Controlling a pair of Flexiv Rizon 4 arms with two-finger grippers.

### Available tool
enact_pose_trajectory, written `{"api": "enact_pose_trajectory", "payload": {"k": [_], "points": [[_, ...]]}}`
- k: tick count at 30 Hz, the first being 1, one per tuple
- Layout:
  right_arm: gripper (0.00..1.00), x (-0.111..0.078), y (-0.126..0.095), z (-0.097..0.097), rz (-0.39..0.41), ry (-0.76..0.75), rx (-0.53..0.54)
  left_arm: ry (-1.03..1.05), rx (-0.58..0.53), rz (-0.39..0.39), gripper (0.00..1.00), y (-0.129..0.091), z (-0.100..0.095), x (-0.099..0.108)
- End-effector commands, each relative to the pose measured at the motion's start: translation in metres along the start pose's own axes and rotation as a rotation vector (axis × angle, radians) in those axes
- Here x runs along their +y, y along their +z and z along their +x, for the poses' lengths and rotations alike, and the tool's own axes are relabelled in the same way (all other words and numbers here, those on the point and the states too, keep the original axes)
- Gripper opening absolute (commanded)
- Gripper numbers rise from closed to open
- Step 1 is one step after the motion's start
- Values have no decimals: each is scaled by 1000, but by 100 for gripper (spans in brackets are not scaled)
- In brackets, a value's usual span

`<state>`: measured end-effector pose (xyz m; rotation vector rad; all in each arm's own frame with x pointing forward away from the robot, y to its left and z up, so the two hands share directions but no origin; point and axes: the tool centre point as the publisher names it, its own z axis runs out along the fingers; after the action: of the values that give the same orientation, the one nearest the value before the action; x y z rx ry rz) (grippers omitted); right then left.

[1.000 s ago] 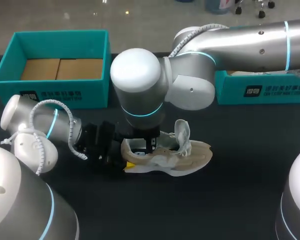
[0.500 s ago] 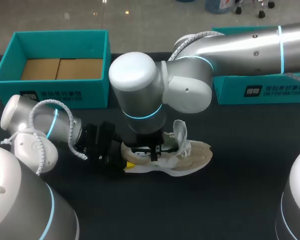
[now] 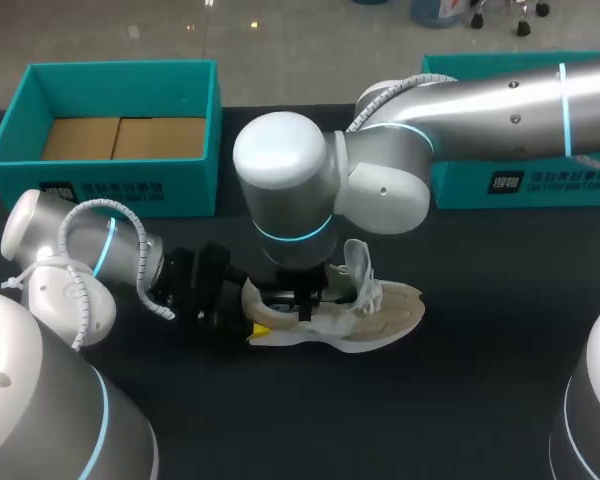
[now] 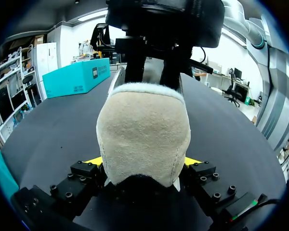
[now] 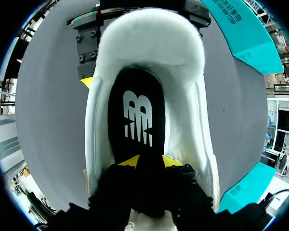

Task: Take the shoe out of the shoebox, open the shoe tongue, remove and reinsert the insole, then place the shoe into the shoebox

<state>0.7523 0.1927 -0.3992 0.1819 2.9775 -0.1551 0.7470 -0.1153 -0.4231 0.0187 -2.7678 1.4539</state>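
The shoe (image 3: pixel 385 312) lay on its sole at the centre of the table (image 3: pixel 460 400), heel to the left and toe to the right. It was out of the shoebox (image 3: pixel 130 185), which stood open at the far left.

The left gripper (image 4: pixel 143 166) was clenched on the heel, with one yellow tip at each side. Judged purpose: to brace the shoe against sliding or tipping while the other arm worked inside.

The tongue (image 3: pixel 363 268) stood pulled up, leaving the mouth open. The right gripper (image 5: pixel 149 162) pointed straight down into that mouth, at the black insole (image 5: pixel 137 120), which lay flat in the heel part. I could not tell whether this claw gripped the insole or only pressed on it.

Judged step: insole handling; boxing not yet done.
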Motion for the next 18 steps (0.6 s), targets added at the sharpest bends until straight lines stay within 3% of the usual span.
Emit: {"api": "enact_pose_trajectory", "payload": {"k": [1, 8, 18], "points": [[38, -2, 1, 0, -10, 4, -10, 0, -2, -3, 0, 2, 0, 2], [40, 2, 16, -7, -7, 5, 10, 0, -2, -3, 0, 2, 0, 2], [41, 4, 56, 5, 23, -2, 115, 0, -2, -3, 0, 2, 0, 2]]}}
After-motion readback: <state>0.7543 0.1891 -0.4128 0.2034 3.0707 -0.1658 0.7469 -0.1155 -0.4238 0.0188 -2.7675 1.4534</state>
